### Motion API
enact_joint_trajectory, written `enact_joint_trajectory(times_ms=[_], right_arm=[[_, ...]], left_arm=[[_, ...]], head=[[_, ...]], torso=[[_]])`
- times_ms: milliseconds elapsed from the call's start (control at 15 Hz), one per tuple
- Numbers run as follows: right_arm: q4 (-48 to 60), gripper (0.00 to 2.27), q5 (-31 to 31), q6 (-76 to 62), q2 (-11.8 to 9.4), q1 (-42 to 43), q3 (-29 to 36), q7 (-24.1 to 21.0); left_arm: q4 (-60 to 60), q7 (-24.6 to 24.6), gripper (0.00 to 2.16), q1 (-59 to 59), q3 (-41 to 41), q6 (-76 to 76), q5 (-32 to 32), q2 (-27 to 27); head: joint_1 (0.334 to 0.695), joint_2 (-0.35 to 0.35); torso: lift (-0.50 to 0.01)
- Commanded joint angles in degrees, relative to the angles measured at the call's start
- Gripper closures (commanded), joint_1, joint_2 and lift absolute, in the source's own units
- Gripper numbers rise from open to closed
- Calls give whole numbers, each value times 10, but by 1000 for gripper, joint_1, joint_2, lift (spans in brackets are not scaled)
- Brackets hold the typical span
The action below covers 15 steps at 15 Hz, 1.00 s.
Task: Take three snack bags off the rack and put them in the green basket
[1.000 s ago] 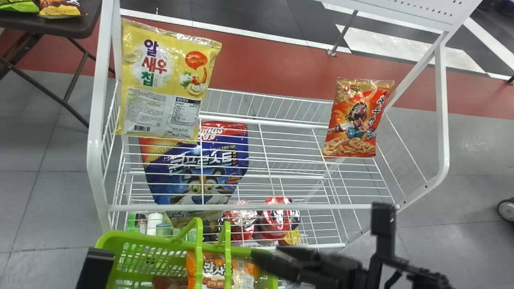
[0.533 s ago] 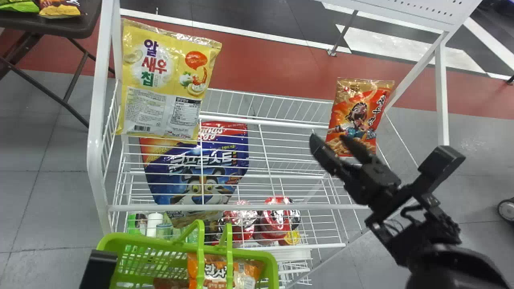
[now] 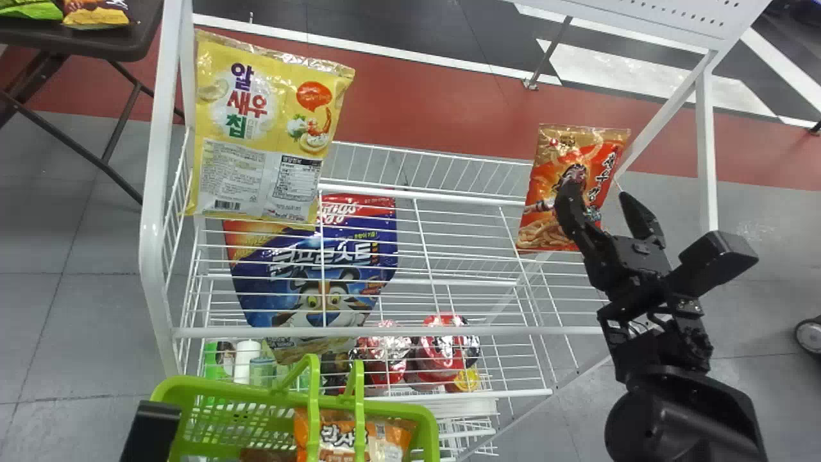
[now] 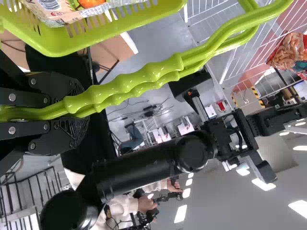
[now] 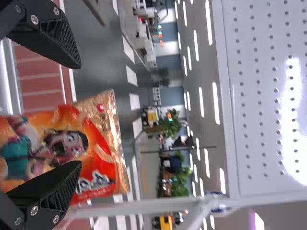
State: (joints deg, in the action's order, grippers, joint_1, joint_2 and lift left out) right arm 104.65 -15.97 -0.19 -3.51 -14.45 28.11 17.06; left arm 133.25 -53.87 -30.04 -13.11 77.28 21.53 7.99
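One orange snack bag (image 3: pixel 585 157) has a gold top.

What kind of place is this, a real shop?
Probably a mock shop in a lab or demo hall: a white wire rack with snack bags and a green basket suggest shopping, while the rows of ceiling lights suggest a large hall.

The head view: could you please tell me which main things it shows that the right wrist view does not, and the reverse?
Head view alone: the green basket, the yellow snack bag and the blue bag seen through the rack's wires.

Right wrist view alone: green plants and ceiling lights.

Both: the orange snack bag, the right end effector and the perforated white panel.
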Motion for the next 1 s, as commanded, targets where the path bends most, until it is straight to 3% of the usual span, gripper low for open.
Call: enact_joint_trajectory(times_ms=[0, 133, 333, 467, 667, 733, 800, 867, 933], right_arm=[[-32, 113, 7, -21, -4, 20, 12, -5], [-71, 113, 31, -20, -14, 47, 25, -5], [-127, 117, 34, 5, -53, 79, 21, 16], [-167, 151, 35, 56, -63, 114, 27, 55], [-177, 242, 38, 109, -80, 122, 27, 73], [-179, 620, 45, 121, -81, 123, 27, 74], [-179, 1541, 51, 137, -81, 126, 27, 74], [-180, 2111, 48, 142, -81, 127, 29, 74], [-180, 2213, 50, 142, -81, 127, 31, 77]], left_arm=[[-1, 0, 1592, 2, -1, 0, 0, -1], [-1, 0, 1592, 2, -1, 0, 0, 0], [-1, 3, 1592, 3, -2, 2, 0, 0], [-1, 3, 1592, 4, -2, 6, 0, 0], [0, 4, 1592, 7, -3, 7, 0, 1], [0, 4, 1592, 8, -3, 11, 0, 1], [0, 3, 1592, 10, -3, 13, 0, 2], [0, 3, 1592, 11, -3, 14, 0, 2], [-1, 4, 1592, 11, -3, 14, 0, 2]], head=[[695, -350], [695, -350], [695, -350], [695, -350], [695, -350], [695, -350], [695, -350], [695, -350], [695, -350]], torso=[[-23], [-23], [-23], [-23], [-23], [-23], [-23], [-23], [-23]])
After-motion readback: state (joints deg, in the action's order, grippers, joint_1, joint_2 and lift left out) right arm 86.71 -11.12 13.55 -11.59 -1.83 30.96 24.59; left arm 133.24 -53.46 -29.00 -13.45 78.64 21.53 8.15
